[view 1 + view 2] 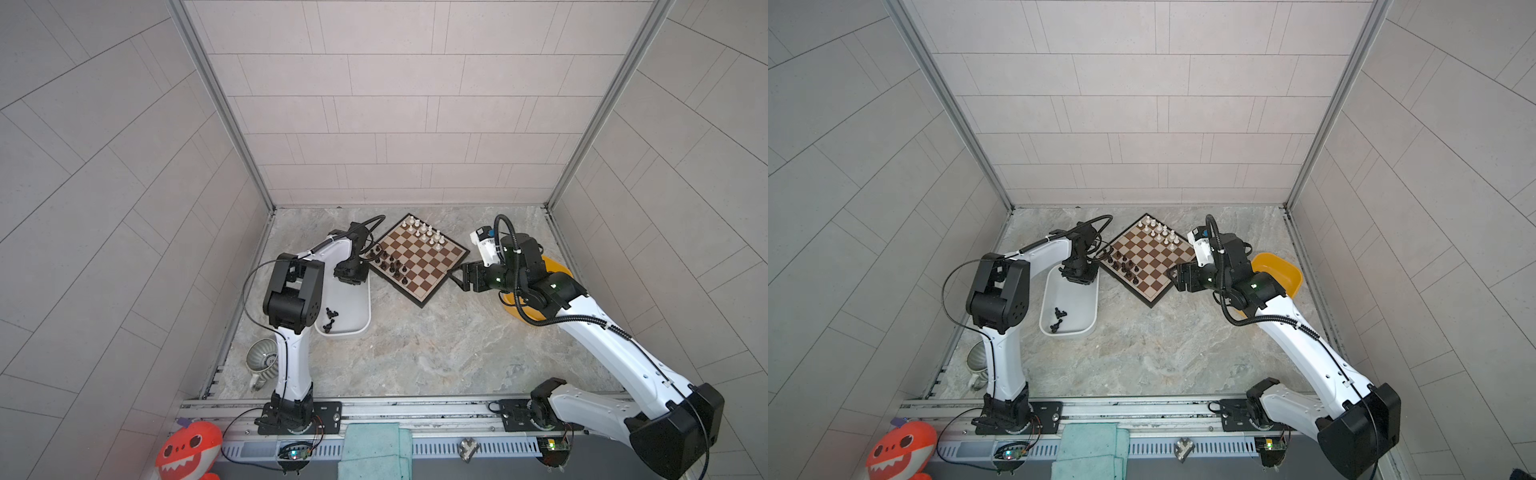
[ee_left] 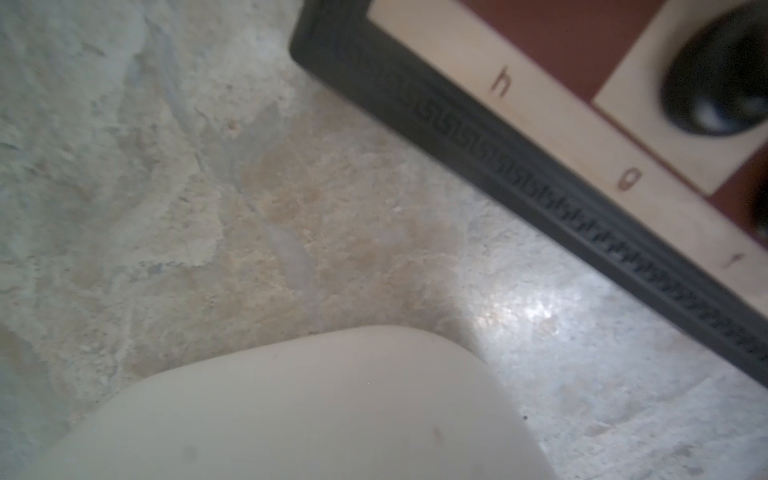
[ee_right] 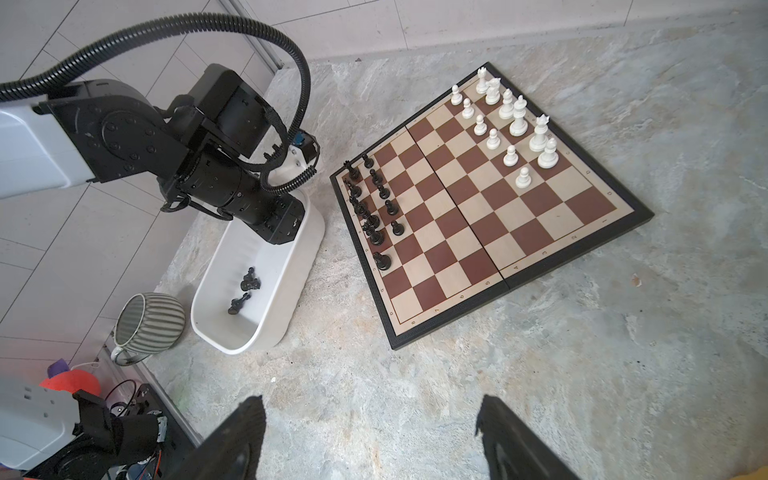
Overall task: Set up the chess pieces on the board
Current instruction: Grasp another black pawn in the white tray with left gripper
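The board (image 1: 428, 270) lies turned like a diamond at the back of the table, also in the right wrist view (image 3: 478, 216). White chess pieces (image 1: 424, 232) stand along its far right edge. Black ones (image 1: 390, 266) stand along its near left edge. A few black pieces (image 1: 330, 318) lie loose in the white tub (image 1: 365, 320). My left gripper (image 1: 351, 276) dips into the tub's far end beside the board's corner, its fingers hidden. The left wrist view shows the tub's rim (image 2: 311, 395), bare tabletop, the board's corner (image 2: 540, 187) and parts of two black pieces (image 2: 719, 83). My right gripper (image 3: 370, 415) hangs open and empty by the board's right corner.
A yellow tub (image 1: 557, 266) sits under the right arm. A striped mug (image 1: 262, 359) lies at the table's front left beside the left arm. At the front rail are a red toy (image 1: 189, 449) and a teal cloth (image 1: 374, 449).
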